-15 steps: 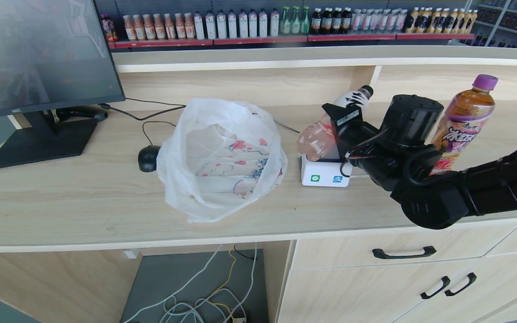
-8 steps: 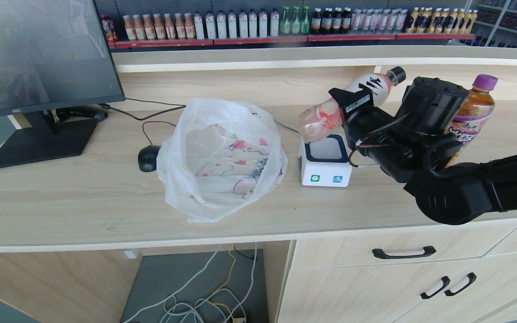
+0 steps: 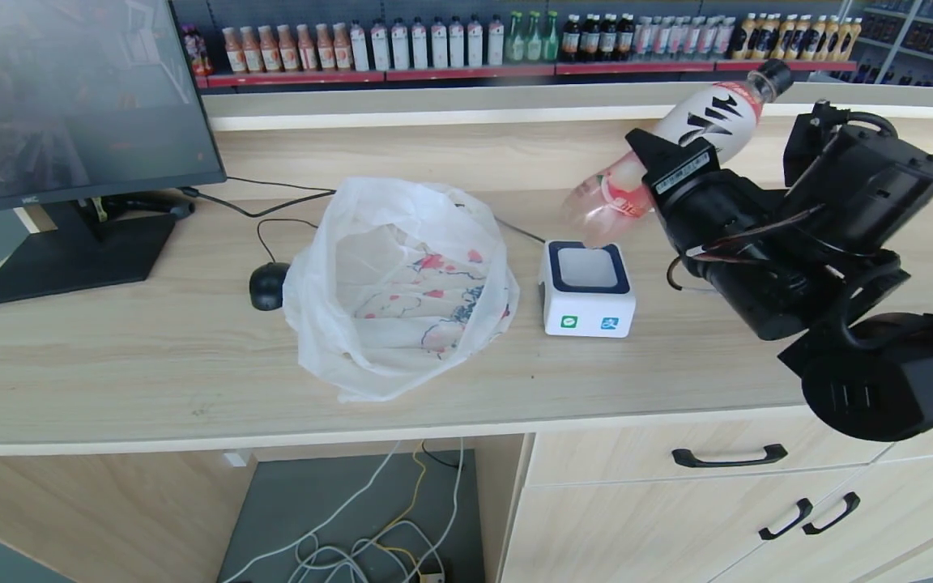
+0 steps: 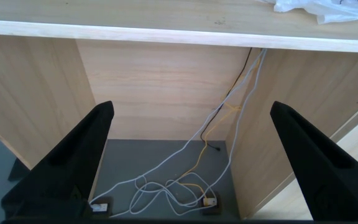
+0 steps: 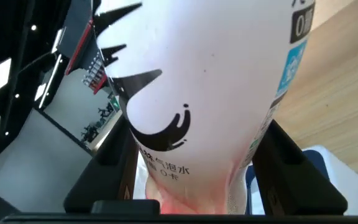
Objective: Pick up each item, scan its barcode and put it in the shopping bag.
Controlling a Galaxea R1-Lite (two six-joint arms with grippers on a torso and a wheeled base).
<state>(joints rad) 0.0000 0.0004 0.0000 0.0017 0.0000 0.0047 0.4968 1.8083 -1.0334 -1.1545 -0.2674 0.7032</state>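
Observation:
My right gripper [image 3: 665,168] is shut on a pink drink bottle [image 3: 713,113] with a white label. It holds the bottle tilted, cap up and to the right, with the base hanging just above the white barcode scanner box [image 3: 588,289]. In the right wrist view the bottle [image 5: 210,93] sits between the two black fingers [image 5: 104,180], and the scanner [image 5: 337,171] shows below it. The white shopping bag [image 3: 402,283] stands with its mouth gaping on the counter, left of the scanner. My left gripper [image 4: 191,162] is open and low in front of the counter, facing the cables underneath.
A monitor [image 3: 70,97] stands at the far left, with a black mouse [image 3: 268,285] beside the bag. A raised ledge [image 3: 466,113] runs along the back of the counter, and shelves of bottles [image 3: 515,40] stand beyond it. Drawers [image 3: 726,457] sit under the counter's right side.
My right gripper has lifted the bottle up and to the right, off the scanner's top. The arm now covers the purple-capped bottle that stood at the right.

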